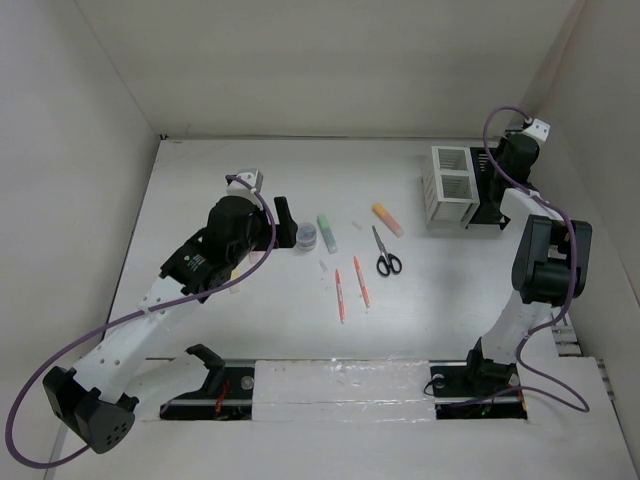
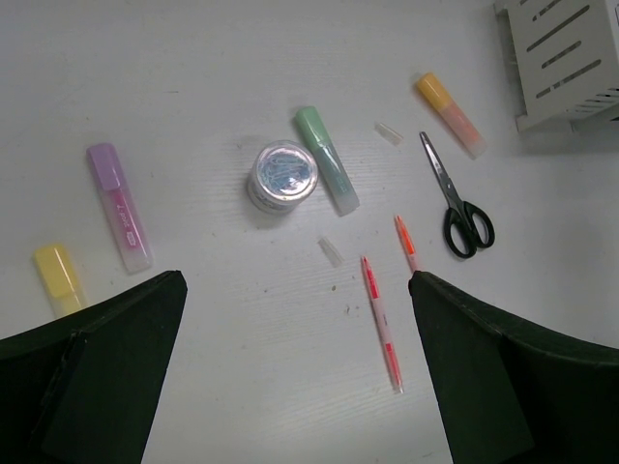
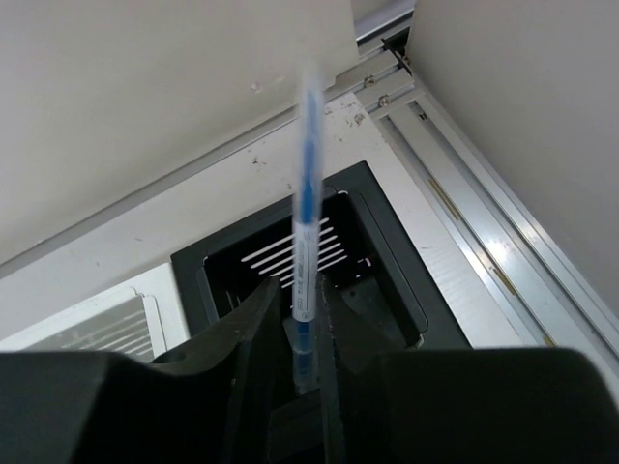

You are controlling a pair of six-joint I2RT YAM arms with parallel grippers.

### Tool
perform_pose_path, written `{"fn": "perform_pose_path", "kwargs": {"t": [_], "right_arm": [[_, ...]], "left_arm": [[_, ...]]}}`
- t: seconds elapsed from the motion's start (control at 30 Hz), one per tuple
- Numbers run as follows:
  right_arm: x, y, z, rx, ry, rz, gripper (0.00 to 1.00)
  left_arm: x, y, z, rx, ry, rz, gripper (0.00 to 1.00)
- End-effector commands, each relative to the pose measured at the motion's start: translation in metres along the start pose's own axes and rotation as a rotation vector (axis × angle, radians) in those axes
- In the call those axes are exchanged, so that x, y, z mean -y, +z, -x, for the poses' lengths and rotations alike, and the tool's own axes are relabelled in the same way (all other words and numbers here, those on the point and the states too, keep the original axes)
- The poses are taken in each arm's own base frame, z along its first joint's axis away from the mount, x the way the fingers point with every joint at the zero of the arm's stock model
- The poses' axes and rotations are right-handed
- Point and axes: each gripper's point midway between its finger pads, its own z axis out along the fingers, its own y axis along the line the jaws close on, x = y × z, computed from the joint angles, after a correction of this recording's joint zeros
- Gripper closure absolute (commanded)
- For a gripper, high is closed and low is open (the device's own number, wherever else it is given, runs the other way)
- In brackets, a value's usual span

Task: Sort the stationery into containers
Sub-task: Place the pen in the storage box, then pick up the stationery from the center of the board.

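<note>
While hanging over the black organizer (image 3: 385,244) at far right, releases a thin, seemingly blue pen (image 3: 305,193) from the opening right gripper (image 3: 296,307). Holds the left gripper (image 2: 295,290) wide open, empty.

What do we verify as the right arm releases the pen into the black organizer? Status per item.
1. Right end effector opening to release the blue pen: ok.
2. Pen lined up over the black organizer opening: ok, judging by the right wrist view.
3. Compartment under the pen free of other items: cannot tell, the interior is dark.
4. Pen's height over the rim: cannot tell.
5. Left end effector open, empty, well away from both organizers: ok.
6. White organizer upright beside the black one: ok.
</note>
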Motion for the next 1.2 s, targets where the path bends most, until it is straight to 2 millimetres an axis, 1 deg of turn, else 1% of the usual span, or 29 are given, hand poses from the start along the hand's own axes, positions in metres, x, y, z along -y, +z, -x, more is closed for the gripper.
{"fn": "perform_pose_path", "kwargs": {"t": [0.0, 0.03, 0.1, 0.2, 0.23, 0.3, 0.33, 0.37, 0.4, 0.43, 0.47, 0.5, 0.53, 0.57, 0.6, 0.63, 0.7, 0.73, 0.77, 0.83, 0.87, 0.9, 0.93, 0.97, 1.0, 1.03, 1.07, 1.1, 1.17], "right_arm": [[-0.004, -0.006, 0.029, 0.060, 0.015, 0.008, 0.71], [-0.002, -0.006, 0.022, 0.042, 0.012, 0.003, 0.68], [0.000, -0.009, 0.023, 0.046, 0.012, -0.007, 0.57], [0.000, -0.012, 0.024, 0.047, 0.012, -0.007, 0.46], [-0.002, -0.014, 0.023, 0.042, 0.012, 0.011, 0.39], [-0.014, -0.021, 0.032, 0.050, 0.024, 0.071, 0.35], [-0.021, -0.028, 0.043, 0.067, 0.027, 0.103, 0.32], [-0.026, -0.032, 0.051, 0.074, 0.028, 0.124, 0.24], [-0.044, -0.040, 0.050, 0.058, 0.020, 0.163, 0.20], [-0.057, -0.046, 0.062, 0.073, 0.019, 0.195, 0.15], [-0.068, -0.058, 0.076, 0.093, 0.020, 0.218, 0.02], [-0.078, -0.066, 0.078, 0.085, 0.005, 0.236, 0.00], [-0.096, -0.077, 0.081, 0.088, 0.000, 0.257, 0.00], [-0.108, -0.091, 0.096, 0.115, 0.003, 0.277, 0.00], [-0.116, -0.100, 0.095, 0.105, -0.001, 0.287, 0.00], [-0.132, -0.113, 0.088, 0.067, -0.017, 0.306, 0.00], [-0.148, -0.136, 0.084, 0.037, -0.024, 0.320, 0.00], [-0.152, -0.146, 0.067, -0.026, -0.037, 0.312, 0.00], [-0.174, -0.165, 0.055, -0.054, -0.049, 0.346, 0.00], [-0.181, -0.189, 0.024, -0.119, -0.062, 0.338, 0.00], [-0.194, -0.207, 0.007, -0.141, -0.087, 0.375, 0.00], [-0.192, -0.216, -0.026, -0.206, -0.123, 0.401, 0.00], [-0.200, -0.226, -0.037, -0.230, -0.096, 0.431, 0.00], [-0.207, -0.238, -0.051, -0.263, -0.110, 0.480, 0.02], [-0.215, -0.253, -0.069, -0.302, -0.147, 0.506, 0.02], [-0.214, -0.260, -0.077, -0.323, -0.162, 0.487, 0.03], [-0.213, -0.267, -0.085, -0.341, -0.177, 0.474, 0.03], [-0.218, -0.282, -0.099, -0.377, -0.219, 0.493, 0.03], [-0.218, -0.301, -0.117, -0.419, -0.257, 0.514, 0.05]], "left_arm": [[0.004, -0.003, 0.009, 0.037, 0.005, -0.022, 0.00], [0.004, -0.003, 0.009, 0.037, 0.005, -0.022, 0.00], [0.004, -0.003, 0.009, 0.037, 0.005, -0.022, 0.00], [0.002, -0.003, 0.010, 0.041, 0.005, -0.014, 0.00], [0.002, -0.003, 0.010, 0.041, 0.005, -0.014, 0.00], [0.000, -0.003, 0.011, 0.046, 0.005, -0.004, 0.00], [-0.001, -0.003, 0.012, 0.050, 0.005, 0.006, 0.00], [-0.004, -0.003, 0.013, 0.058, 0.004, 0.022, 0.00], [-0.005, -0.004, 0.015, 0.063, -0.005, 0.032, 0.00], [-0.006, -0.004, 0.016, 0.068, -0.016, 0.041, 0.00], [-0.010, -0.002, 0.012, 0.053, -0.011, 0.060, 0.00], [-0.011, -0.003, 0.018, 0.070, -0.024, 0.074, 0.00], [-0.012, -0.003, 0.018, 0.076, -0.038, 0.083, 0.00], [-0.015, -0.001, 0.015, 0.064, -0.033, 0.101, 0.00], [-0.020, -0.001, 0.019, 0.075, -0.046, 0.137, 0.00], [-0.023, -0.001, 0.020, 0.085, -0.058, 0.154, 0.00], [-0.029, 0.001, 0.021, 0.081, -0.091, 0.209, 0.00], [-0.036, 0.001, 0.024, 0.093, -0.104, 0.254, 0.00], [-0.037, 0.002, 0.025, 0.092, -0.117, 0.275, 0.00], [-0.043, 0.006, 0.026, 0.076, -0.161, 0.322, 0.00], [-0.046, 0.010, 0.025, 0.058, -0.184, 0.322, 0.00], [-0.068, 0.013, 0.030, 0.056, -0.231, 0.365, 0.00], [-0.078, 0.018, 0.032, 0.062, -0.268, 0.363, 0.00], [-0.079, 0.022, 0.030, 0.032, -0.307, 0.308, 0.00], [-0.088, 0.023, 0.032, 0.034, -0.337, 0.310, 0.00], [-0.103, 0.022, 0.036, 0.048, -0.364, 0.340, 0.00], [-0.110, 0.023, 0.037, 0.056, -0.361, 0.377, 0.00], [-0.113, 0.019, 0.039, 0.060, -0.358, 0.401, 0.00], [-0.118, 0.017, 0.038, 0.066, -0.354, 0.432, 0.00]]}}
